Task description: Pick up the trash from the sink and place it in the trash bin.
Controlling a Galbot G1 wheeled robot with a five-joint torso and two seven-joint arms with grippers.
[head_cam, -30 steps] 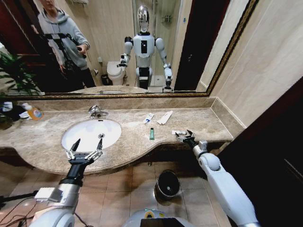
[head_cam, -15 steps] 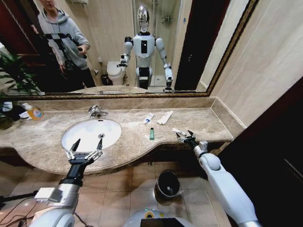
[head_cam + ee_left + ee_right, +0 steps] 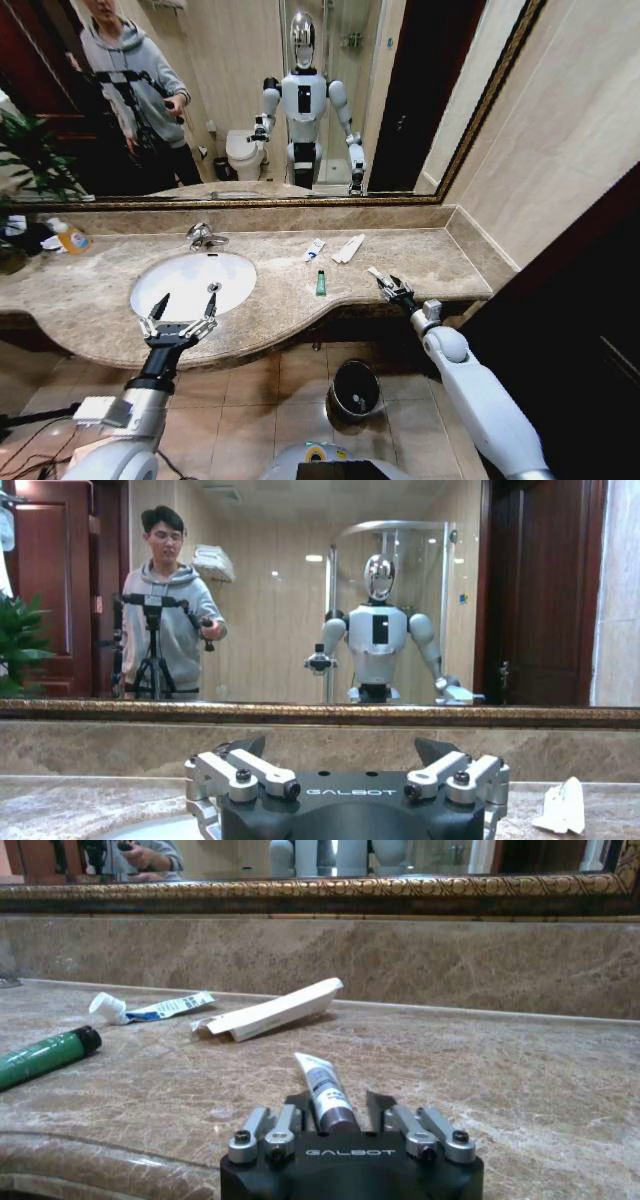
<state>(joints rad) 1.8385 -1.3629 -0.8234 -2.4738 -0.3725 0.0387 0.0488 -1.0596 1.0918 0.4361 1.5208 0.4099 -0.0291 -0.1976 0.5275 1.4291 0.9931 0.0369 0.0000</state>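
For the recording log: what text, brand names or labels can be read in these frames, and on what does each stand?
"GALBOT": on the body of the left gripper, seen in its wrist view.
"GALBOT": on the right gripper, which holds a white mini tube.
Blue print on the other white tube on the counter: too small to read.
The green tube shows no readable text.

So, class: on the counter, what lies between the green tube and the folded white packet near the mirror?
In the right wrist view, the small white mini tube with blue print lies between the dark-capped green tube and the folded white packet.
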